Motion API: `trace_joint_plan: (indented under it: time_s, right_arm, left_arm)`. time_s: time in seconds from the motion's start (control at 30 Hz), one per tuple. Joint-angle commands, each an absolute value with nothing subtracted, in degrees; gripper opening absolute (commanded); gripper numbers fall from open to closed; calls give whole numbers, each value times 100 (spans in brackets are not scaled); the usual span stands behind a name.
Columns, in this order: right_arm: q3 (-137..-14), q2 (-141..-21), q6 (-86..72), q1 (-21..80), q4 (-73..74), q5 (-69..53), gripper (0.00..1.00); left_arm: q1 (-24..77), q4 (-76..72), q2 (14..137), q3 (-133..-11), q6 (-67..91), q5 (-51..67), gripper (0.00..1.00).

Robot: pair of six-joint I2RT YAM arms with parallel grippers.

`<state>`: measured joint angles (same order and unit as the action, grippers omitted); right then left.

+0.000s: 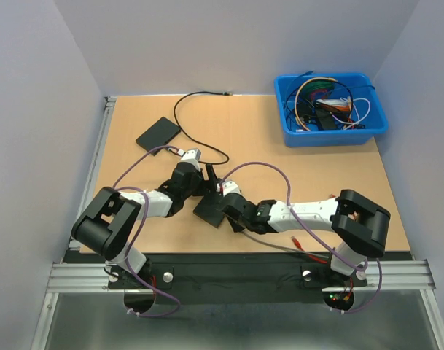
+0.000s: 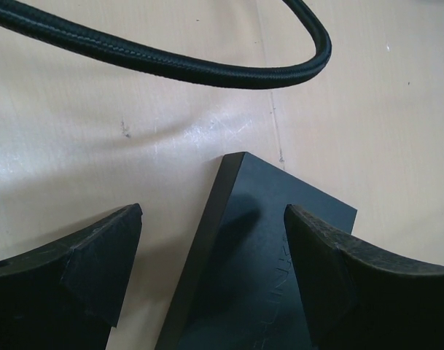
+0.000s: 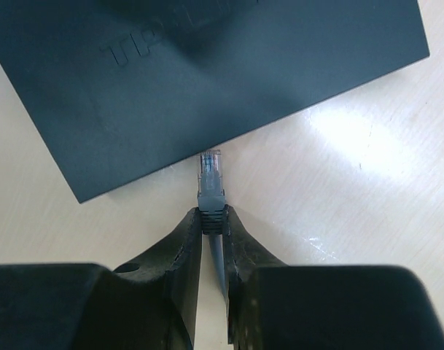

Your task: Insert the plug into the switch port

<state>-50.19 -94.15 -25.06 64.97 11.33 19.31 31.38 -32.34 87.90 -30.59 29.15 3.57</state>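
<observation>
Top external view: both arms are reaching toward the middle of the table [image 1: 280, 157], their tips meeting at a flat black switch [image 1: 209, 210].
Right gripper: the right gripper [image 3: 213, 216] is pinching the plug [image 3: 210, 179] by its grey boot, its fingers [image 3: 179, 251] pressing in from both sides with no gap showing.
Plug: it is pointing straight out from the fingertips, clear tip forward, and is sitting right at the near edge of the switch. Whether the tip is entering a port I cannot tell, since the wrist camera is not showing that side face.
Grey lead: a grey lead [image 3: 217, 266] is running back from the plug between the fingers.
Left gripper: the left gripper [image 2: 213, 213] is standing wide open and holding nothing. One of its pads [image 2: 90, 266] is hanging over bare table and the other over the top of the switch.
Switch: it is lying flat on the table, raised lettering facing up, one corner pointing into the gap of the left gripper.
Black cable: a braided black cable [image 2: 170, 65] is curving across the table beyond that corner, apart from the switch.
Black box: a second flat black box [image 1: 157, 133] is lying toward the far left of the table.
Blue bin: a blue bin [image 1: 331, 138] is standing at the far right corner, holding a tangle of coloured wires [image 1: 327, 102].
</observation>
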Motion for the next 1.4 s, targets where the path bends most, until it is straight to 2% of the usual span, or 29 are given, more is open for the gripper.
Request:
trace_joint_plan:
  time_s: [0.0,0.77,1.0,1.27,1.37]
  right_arm:
    - [-5352,-9536,-2523,6539,1134,2223,0]
    - [-5950,-9791,-2496,6557,1222,1863,1]
    - [-6082,-10028,-2496,6574,1222,1977,0]
    - [-6161,-10239,-2496,6574,1230,2004,0]
    - [-6152,-10231,-2505,6574,1230,1960,0]
  left_arm:
    - [3120,-3419,8824,-2953,2839,492,91]
    - [3138,-3551,9079,-2821,2927,580,84]
    - [3208,-3568,9114,-2777,2971,606,70]
    - [3331,-3682,9202,-2628,3094,650,45]
    - [3331,-3753,9255,-2575,3103,668,43]
